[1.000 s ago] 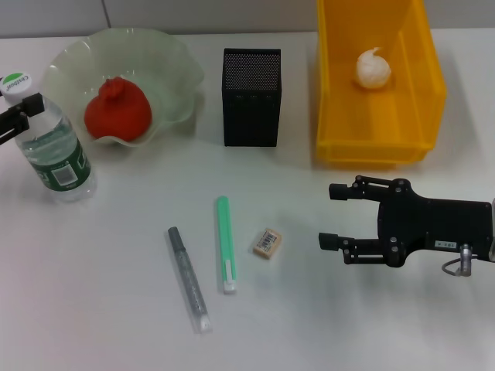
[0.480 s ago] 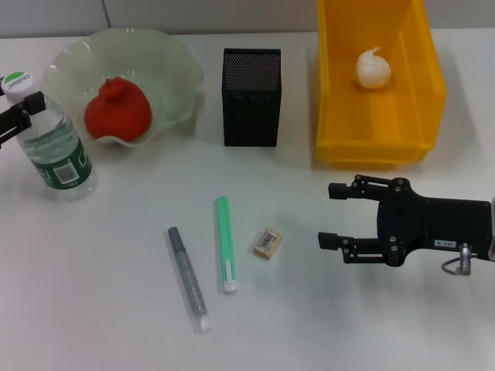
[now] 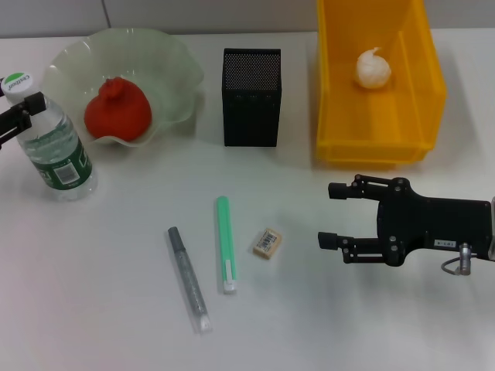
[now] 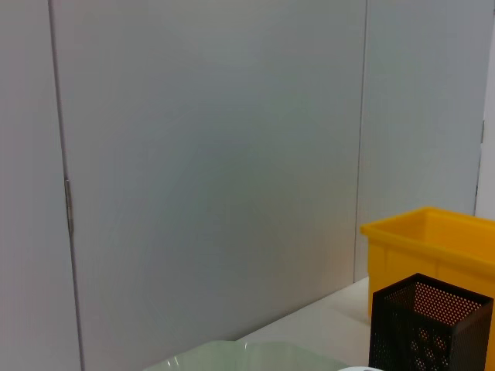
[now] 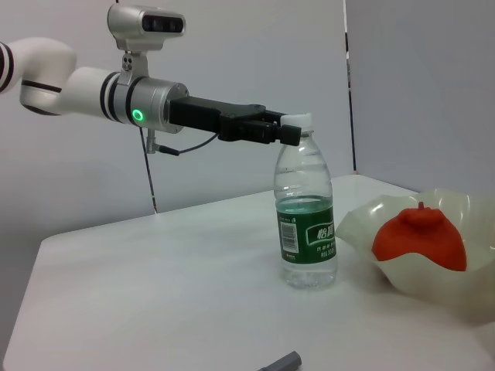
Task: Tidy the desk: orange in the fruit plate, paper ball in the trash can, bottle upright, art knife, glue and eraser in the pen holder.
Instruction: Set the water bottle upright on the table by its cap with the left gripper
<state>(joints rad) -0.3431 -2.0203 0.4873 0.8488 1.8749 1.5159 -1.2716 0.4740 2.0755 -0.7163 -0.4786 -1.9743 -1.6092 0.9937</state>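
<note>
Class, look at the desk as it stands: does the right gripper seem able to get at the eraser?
Probably yes. The right gripper is open, facing the eraser, with only bare desk between them. The green stick lies beyond the eraser, out of the way.

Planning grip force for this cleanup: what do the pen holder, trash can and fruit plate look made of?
Pen holder: likely metal mesh, matte black, fine perforations visible. Trash can: probably plastic, glossy bright yellow moulded walls. Fruit plate: translucent pale green with a wavy rim, glass or plastic, unclear which.
</note>
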